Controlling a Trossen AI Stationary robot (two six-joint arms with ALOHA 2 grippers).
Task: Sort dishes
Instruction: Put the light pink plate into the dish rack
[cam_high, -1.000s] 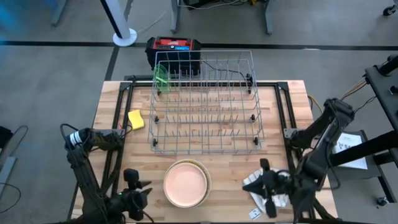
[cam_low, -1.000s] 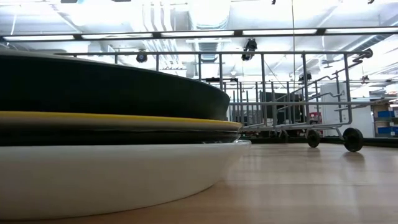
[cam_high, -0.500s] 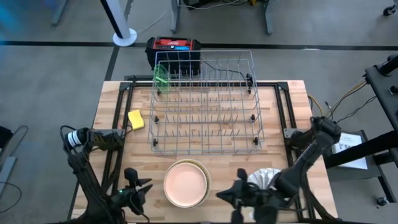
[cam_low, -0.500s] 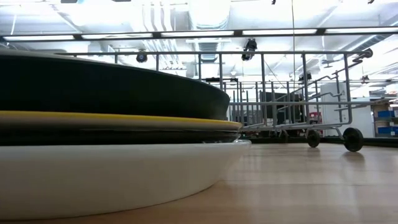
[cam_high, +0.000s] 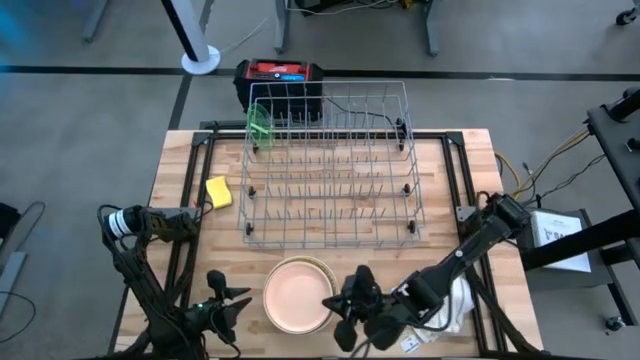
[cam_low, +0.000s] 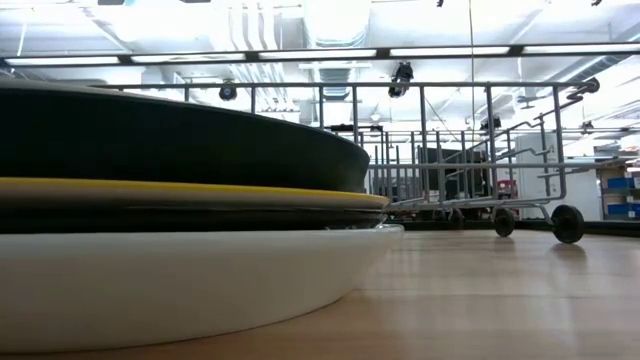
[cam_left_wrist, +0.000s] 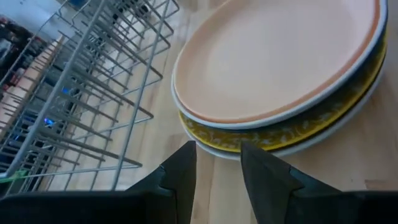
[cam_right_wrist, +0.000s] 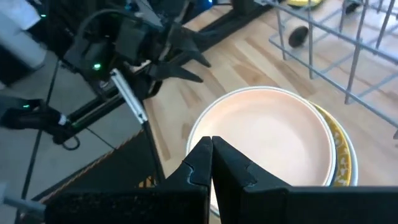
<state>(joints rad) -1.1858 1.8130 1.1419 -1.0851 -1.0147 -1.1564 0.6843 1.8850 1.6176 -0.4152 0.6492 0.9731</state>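
Note:
A stack of dishes rests on the table near its front edge. A peach plate lies on top, with a yellow patterned plate and a white one below it. A lime-green dish stands in the wire rack's far left corner. My left gripper is open just left of the stack, with nothing between its fingers. My right gripper is shut and hovers at the stack's right rim, apart from it.
The wire rack fills the table's middle and far part. A yellow sponge lies left of it. Something white and crumpled lies at the near right under the right arm. A black and red box sits beyond the far edge.
My right gripper, shut throughout, has swung along the near edge toward the table's left, from over the white crumpled thing to the stack's right rim, rolling as it went. My left gripper has sunk beside the stack's left side. The dishes have kept still.

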